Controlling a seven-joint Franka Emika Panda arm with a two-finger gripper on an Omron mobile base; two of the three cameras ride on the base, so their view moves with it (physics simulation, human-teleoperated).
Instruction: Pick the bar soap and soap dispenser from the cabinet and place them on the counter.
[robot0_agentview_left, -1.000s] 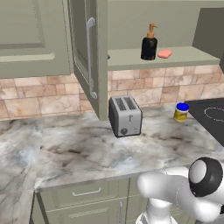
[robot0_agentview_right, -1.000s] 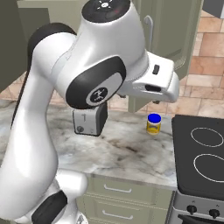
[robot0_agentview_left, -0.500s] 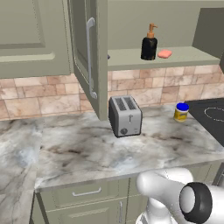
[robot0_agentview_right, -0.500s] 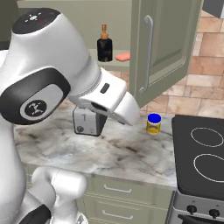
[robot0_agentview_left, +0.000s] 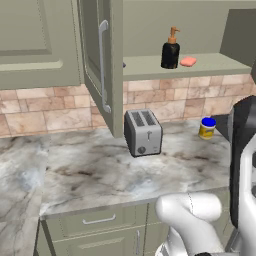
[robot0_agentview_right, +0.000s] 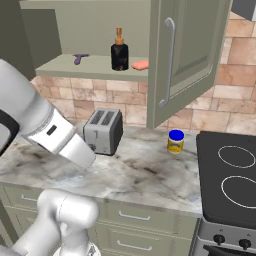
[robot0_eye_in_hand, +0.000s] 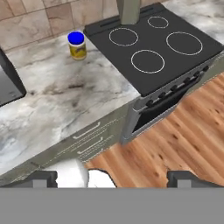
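Overhead, the olive-green cabinet (robot0_agentview_left: 100, 60) stands with its doors swung open, and on its shelf the black soap dispenser (robot0_agentview_left: 170, 49) with an orange pump stands upright. Just beside it, toward the shelf's front edge, the salmon-pink bar soap (robot0_agentview_left: 188, 61) lies flat; from the right base view the two look close to touching. A small purple object (robot0_agentview_right: 79, 58) lies farther along the same shelf, well apart from them.

Below, the marbled surface (robot0_agentview_left: 90, 170) carries a silver toaster (robot0_agentview_left: 143, 132) near its back edge, against the tiled wall. A yellow jar with a blue lid (robot0_agentview_left: 206, 128) stands upright farther along the back edge, near the black cooktop (robot0_agentview_right: 230, 180).

The white arm is folded low in front of the surface, well below the shelf. Its forearm slants down across the left of the right base view, and a dark joint rises at the right edge of the left base view. The hand camera looks down past the front edge of the surface at the cooktop, oven front and wooden floor (robot0_eye_in_hand: 175, 140). The gripper (robot0_eye_in_hand: 113, 178) has its jaws spread wide apart, with nothing between them.
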